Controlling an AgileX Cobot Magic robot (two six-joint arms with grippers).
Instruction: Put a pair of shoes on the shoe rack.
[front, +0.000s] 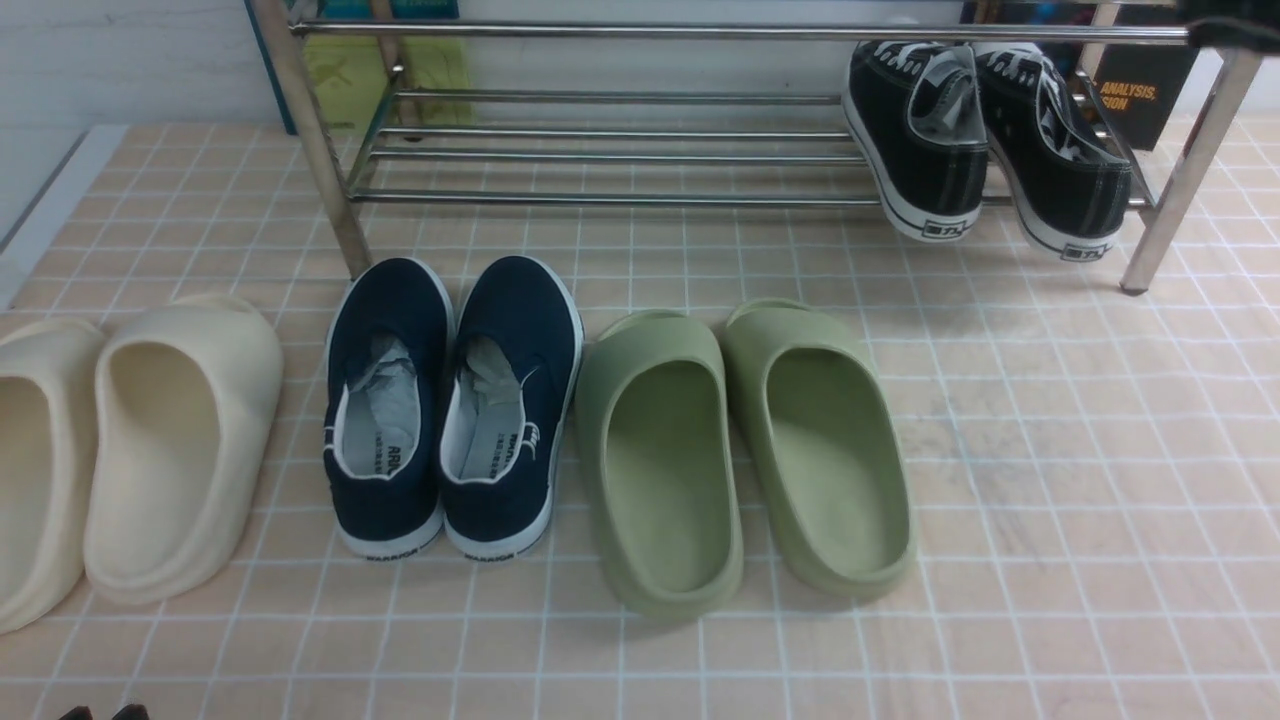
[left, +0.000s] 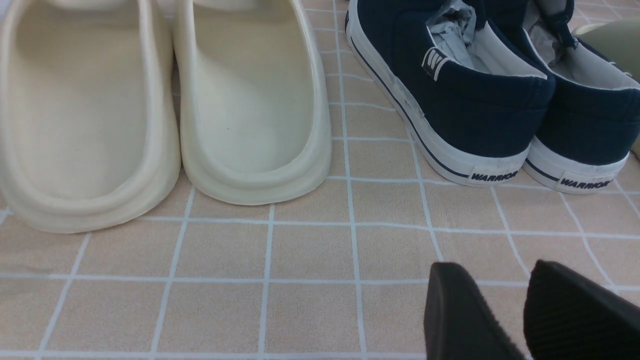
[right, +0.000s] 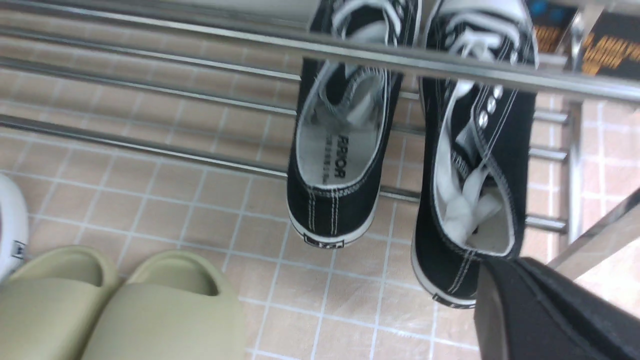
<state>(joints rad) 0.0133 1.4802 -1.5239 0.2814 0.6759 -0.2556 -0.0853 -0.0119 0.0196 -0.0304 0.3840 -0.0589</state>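
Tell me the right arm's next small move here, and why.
Probably draw the right gripper back, away from the shoe rack. Both black sneakers already lie on its lower bars at the right end, heels overhanging the front bar, and the shut gripper beside one heel seems to hold nothing.

Front view: pitched downward, silver metal-tube rack (front: 620, 197) at 12 o'clock; olive-green foam slides (front: 660, 470) shared with right wrist view.
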